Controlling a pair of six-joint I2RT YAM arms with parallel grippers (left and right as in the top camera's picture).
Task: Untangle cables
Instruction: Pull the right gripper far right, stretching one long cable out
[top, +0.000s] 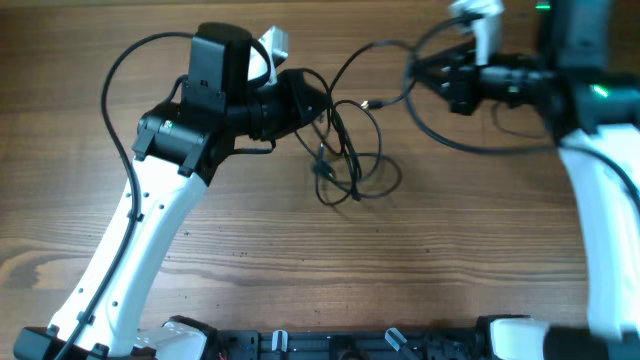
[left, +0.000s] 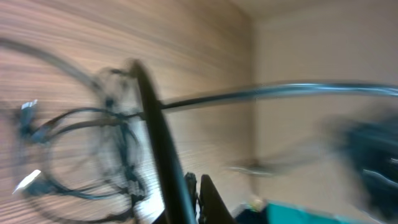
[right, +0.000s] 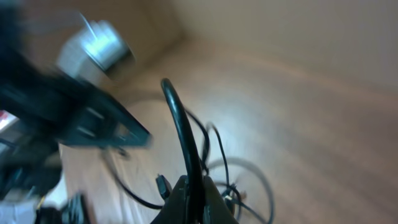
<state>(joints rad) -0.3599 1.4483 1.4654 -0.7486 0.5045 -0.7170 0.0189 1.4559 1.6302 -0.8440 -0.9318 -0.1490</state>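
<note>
The cables (top: 350, 165) are thin black cords looped in a loose tangle at the middle of the wooden table. My left gripper (top: 318, 108) sits at the tangle's upper left, shut on a cable strand. My right gripper (top: 425, 72) is at the back right, shut on a cable that runs in a long arc towards the tangle. In the left wrist view, which is blurred, a black cable (left: 155, 137) rises from my left gripper (left: 198, 196), and loops (left: 93, 149) lie to the left. In the right wrist view my right gripper (right: 194, 194) pinches a black cable (right: 180, 124) that arches upwards.
The left arm's white link (top: 140, 230) crosses the table's left half and the right arm's white link (top: 600, 230) stands along the right edge. Black mounting hardware (top: 350, 345) lines the front edge. A small metal-tipped plug (top: 365, 103) hangs between the grippers.
</note>
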